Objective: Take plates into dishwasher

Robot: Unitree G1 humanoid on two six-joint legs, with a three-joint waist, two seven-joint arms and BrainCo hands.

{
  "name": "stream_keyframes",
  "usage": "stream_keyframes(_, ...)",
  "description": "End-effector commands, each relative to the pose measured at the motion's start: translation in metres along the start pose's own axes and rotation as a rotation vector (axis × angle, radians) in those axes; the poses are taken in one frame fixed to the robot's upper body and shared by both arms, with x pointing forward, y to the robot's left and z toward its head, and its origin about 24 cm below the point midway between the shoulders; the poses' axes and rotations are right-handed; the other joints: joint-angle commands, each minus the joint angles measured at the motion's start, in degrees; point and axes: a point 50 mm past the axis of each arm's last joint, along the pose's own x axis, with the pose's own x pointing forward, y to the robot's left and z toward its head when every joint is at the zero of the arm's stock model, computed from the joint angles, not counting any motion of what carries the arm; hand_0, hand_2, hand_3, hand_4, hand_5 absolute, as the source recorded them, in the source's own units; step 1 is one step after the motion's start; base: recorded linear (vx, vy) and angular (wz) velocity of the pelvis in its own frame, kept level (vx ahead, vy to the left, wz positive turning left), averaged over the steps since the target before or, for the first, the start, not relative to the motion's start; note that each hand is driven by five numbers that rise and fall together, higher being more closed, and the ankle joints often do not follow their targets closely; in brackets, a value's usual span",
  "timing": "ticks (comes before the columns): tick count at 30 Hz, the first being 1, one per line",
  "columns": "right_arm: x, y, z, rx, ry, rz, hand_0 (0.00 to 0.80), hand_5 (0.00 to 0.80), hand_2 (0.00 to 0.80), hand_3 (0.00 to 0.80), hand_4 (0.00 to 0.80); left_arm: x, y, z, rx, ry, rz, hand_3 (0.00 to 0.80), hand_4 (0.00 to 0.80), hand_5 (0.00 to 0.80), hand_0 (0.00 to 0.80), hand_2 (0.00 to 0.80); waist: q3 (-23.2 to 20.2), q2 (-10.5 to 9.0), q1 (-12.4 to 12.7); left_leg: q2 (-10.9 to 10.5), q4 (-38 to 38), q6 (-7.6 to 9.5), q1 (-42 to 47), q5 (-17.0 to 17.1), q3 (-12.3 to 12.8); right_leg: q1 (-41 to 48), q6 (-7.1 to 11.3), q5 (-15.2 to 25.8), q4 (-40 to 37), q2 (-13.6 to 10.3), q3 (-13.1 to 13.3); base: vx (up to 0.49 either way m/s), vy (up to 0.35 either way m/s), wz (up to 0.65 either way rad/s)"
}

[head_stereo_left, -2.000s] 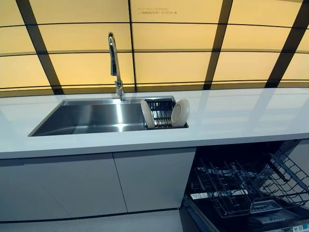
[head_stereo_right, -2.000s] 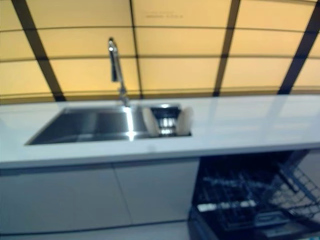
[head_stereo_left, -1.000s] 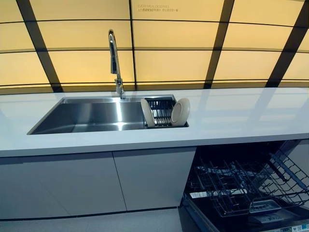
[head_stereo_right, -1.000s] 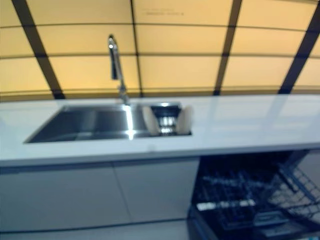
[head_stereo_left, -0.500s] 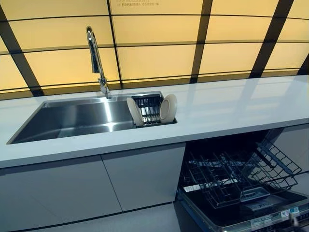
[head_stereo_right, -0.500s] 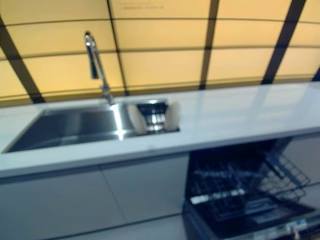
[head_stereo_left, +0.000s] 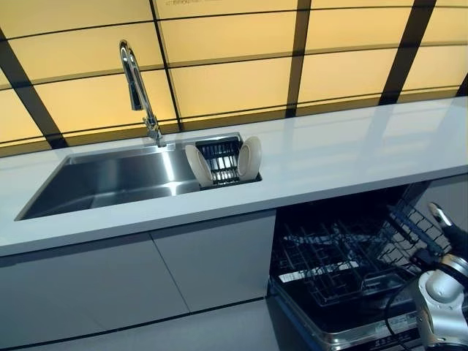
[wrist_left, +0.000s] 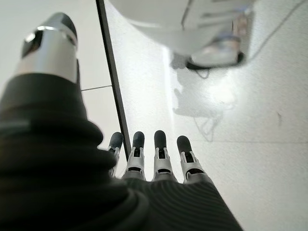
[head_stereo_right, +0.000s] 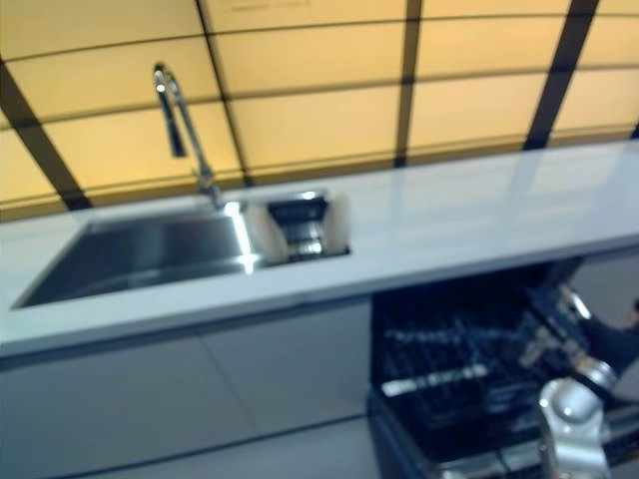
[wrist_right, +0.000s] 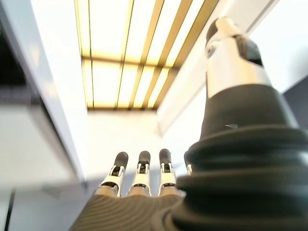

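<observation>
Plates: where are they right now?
Both plates stand on edge in the dish rack at the sink's right end, right of the faucet, above-left of the open dishwasher.

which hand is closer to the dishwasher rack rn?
Right. The right hand shows at the rack's far right edge, in front of the open dishwasher. The left hand appears only in its wrist view, fingers straight, hanging over bare floor, away from the rack.
</observation>
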Motion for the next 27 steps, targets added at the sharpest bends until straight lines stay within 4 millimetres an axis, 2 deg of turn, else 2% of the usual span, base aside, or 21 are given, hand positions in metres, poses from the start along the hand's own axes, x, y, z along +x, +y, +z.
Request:
stream_keyframes(1,0.015,0.031,0.033,0.095,-0.125,0.135,0.0,0.0,0.0,0.0,0.0,0.002,0.015,0.007,0.055,-0.047,0.04,0.0,0.0,0.0,0.0,0.0,-0.7,-2.82,4.4,-0.5,-3.0,-3.33,-7.5,9.8,0.1,8.4,-1.13,-7.6,4.0,3.6,1.4,0.345,0.094,-0.6)
stream_keyframes(4,0.015,0.042,0.031,0.09,-0.091,0.207,0.0,0.0,0.0,0.0,0.0,0.0,0.013,-0.001,0.055,-0.028,0.031,0.0,0.0,0.0,0.0,0.0,-1.3,-1.68,6.2,0.4,-6.4,-4.1,-9.7,14.6,0.2,12.0,-1.32,-8.4,2.6,4.7,3.3,0.36,0.139,-0.18)
stream_keyframes(7,0.018,0.048,0.029,0.083,-0.058,0.27,0.0,0.0,0.0,0.0,0.0,-0.003,0.012,-0.012,0.057,0.008,0.024,0.0,0.0,0.0,0.0,0.0,-1.9,-1.44,7.6,0.9,-6.3,-4.26,-11.2,16.3,-0.6,14.9,-1.62,-9.7,1.5,4.9,5.1,0.387,0.182,0.05)
stream_keyframes(8,0.02,0.05,0.03,0.083,-0.056,0.281,0.0,0.0,0.0,0.0,0.0,-0.004,0.012,-0.014,0.057,0.019,0.023,0.0,0.0,0.0,0.0,0.0,-2.0,-1.72,7.7,0.8,-5.6,-3.98,-11.3,15.4,-0.5,15.4,-1.56,-9.9,1.0,4.6,5.0,0.328,0.15,0.09)
stream_keyframes(9,0.022,0.054,0.03,0.074,-0.051,0.304,0.0,0.0,0.0,0.0,0.0,-0.004,0.012,-0.017,0.056,0.035,0.024,0.0,0.0,0.0,0.0,0.0,-2.3,-2.66,7.7,0.5,-5.1,-3.39,-10.6,12.8,0.6,15.9,-1.35,-10.6,0.6,3.3,3.8,0.362,0.181,0.12)
stream_keyframes(11,0.024,0.056,0.031,0.069,-0.06,0.315,0.0,0.0,0.0,0.0,0.0,-0.004,0.014,-0.019,0.053,0.048,0.028,0.0,0.0,0.0,0.0,0.0,-2.4,-3.41,8.0,0.5,-2.6,-2.41,-11.1,10.4,1.3,16.2,-0.89,-11.2,1.3,2.0,2.5,0.337,0.194,-0.1)
stream_keyframes(14,0.025,0.052,0.033,0.073,-0.064,0.308,0.0,0.0,0.0,0.0,0.0,-0.001,0.021,-0.01,0.056,0.027,0.037,0.0,0.0,0.0,0.0,0.0,-3.4,-5.48,8.8,-0.6,3.1,0.25,-13.1,6.9,2.5,16.6,1.9,-11.7,4.9,-1.5,1.2,0.298,0.194,-0.36)
stream_keyframes(15,0.024,0.05,0.033,0.076,-0.069,0.294,0.0,0.0,0.0,0.0,0.0,0.001,0.022,-0.001,0.058,-0.003,0.03,0.0,0.0,0.0,0.0,0.0,-3.8,-6.48,9.0,-1.3,4.2,1.32,-13.2,6.0,2.3,15.7,3.54,-9.2,8.8,-3.4,0.5,0.239,0.171,-0.3)
stream_keyframes(17,0.023,0.048,0.032,0.076,-0.074,0.281,0.0,0.0,0.0,0.0,0.0,0.002,0.021,0.005,0.069,-0.031,0.022,0.0,0.0,0.0,0.0,0.0,-4.3,-7.29,9.4,-2.1,4.9,2.43,-13.2,5.4,2.2,14.8,4.65,-5.5,13.0,-5.1,0.4,0.23,0.168,0.03)
stream_keyframes(19,0.022,0.044,0.031,0.07,-0.075,0.263,0.0,0.0,0.0,0.0,0.0,0.004,0.022,0.014,0.088,-0.068,0.01,0.0,0.0,0.0,0.0,0.0,-5.4,-7.81,10.0,-3.3,4.9,3.85,-12.7,4.5,1.7,13.7,5.49,1.5,20.9,-7.3,0.6,0.273,0.208,0.08)
stream_keyframes(21,0.019,0.043,0.029,0.061,-0.066,0.26,0.0,0.0,0.0,0.0,0.0,0.006,0.022,0.024,0.117,-0.1,-0.001,0.0,0.0,0.0,0.0,0.0,-6.0,-6.34,9.5,-4.0,3.6,5.51,-9.2,3.2,0.6,7.1,6.32,8.4,37.1,-8.6,1.3,0.309,0.281,0.15)
stream_keyframes(22,0.019,0.044,0.028,0.058,-0.064,0.258,0.0,0.0,0.0,0.0,0.0,0.007,0.021,0.029,0.133,-0.113,-0.008,0.0,0.0,0.0,0.0,0.0,-6.1,-4.67,9.0,-3.5,2.8,6.1,-7.5,2.8,-0.2,2.7,5.88,10.2,43.5,-8.0,1.9,0.305,0.279,0.11)
stream_keyframes(23,0.019,0.046,0.028,0.059,-0.06,0.259,0.0,0.0,0.0,0.0,0.0,0.008,0.019,0.035,0.146,-0.126,-0.014,0.0,0.0,0.0,0.0,0.0,-5.8,-4.06,8.4,-3.9,2.3,6.5,-5.8,2.4,-1.0,-2.1,5.13,9.8,46.8,-7.7,2.0,0.264,0.187,0.37)
stream_keyframes(25,0.024,0.049,0.028,0.064,-0.05,0.247,0.0,0.0,0.0,0.0,0.0,0.01,0.014,0.045,0.167,-0.15,-0.024,0.0,0.0,0.0,0.0,0.0,-5.3,-3.81,7.6,-4.8,0.9,6.59,-3.3,2.3,-2.9,-6.3,3.03,7.0,41.8,-6.9,0.2,0.275,0.009,0.57)
stream_keyframes(27,0.031,0.053,0.031,0.082,-0.045,0.238,0.0,0.0,0.0,0.0,0.0,0.011,0.011,0.054,0.196,-0.168,-0.027,0.0,0.0,0.0,0.0,0.0,-4.7,-4.24,6.8,-5.6,-0.4,5.91,-1.4,2.1,-4.7,-7.5,2.13,4.3,32.2,-6.2,-2.1,0.302,-0.167,0.43)
